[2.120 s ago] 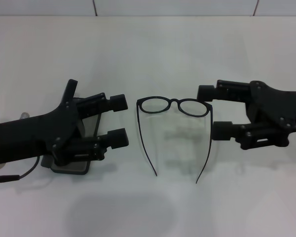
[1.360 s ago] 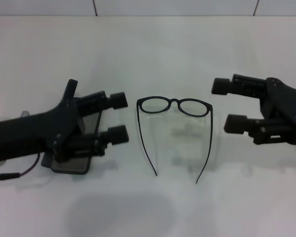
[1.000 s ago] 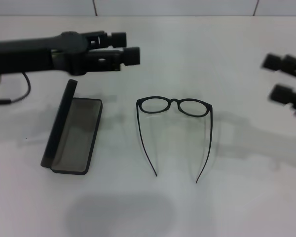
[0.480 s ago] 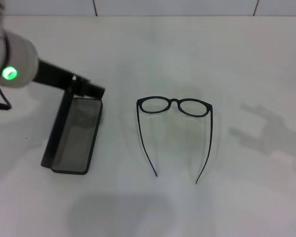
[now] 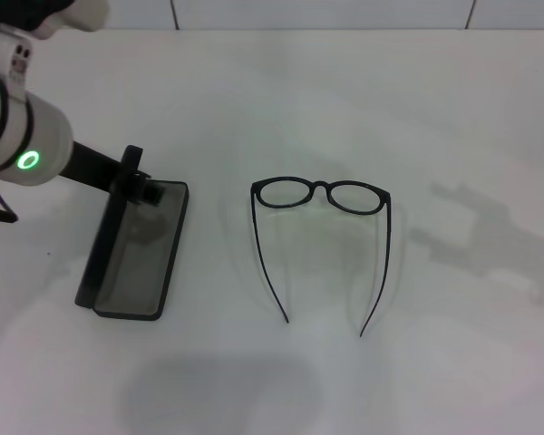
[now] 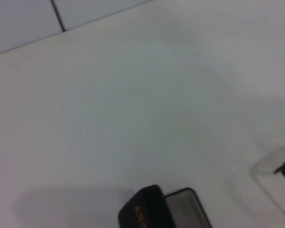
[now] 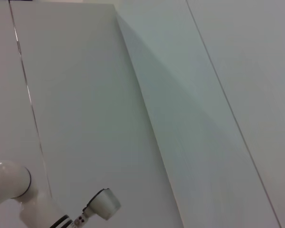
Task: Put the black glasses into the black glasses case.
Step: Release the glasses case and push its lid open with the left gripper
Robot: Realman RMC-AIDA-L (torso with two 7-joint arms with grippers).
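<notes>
- Head view: the black glasses (image 5: 319, 194) lie unfolded near the middle of the table (image 5: 344, 100), temples toward the near edge. The black glasses case (image 5: 136, 249) lies open toward the left edge, so nothing is packed yet.
- The left gripper (image 5: 138, 188) seems raised over the case's far end; whether its fingers are parted cannot be told.
- Left wrist view: the case lid with orange lettering (image 6: 141, 214) shows.
- Right wrist view: no gripper shows, only the other arm.
</notes>
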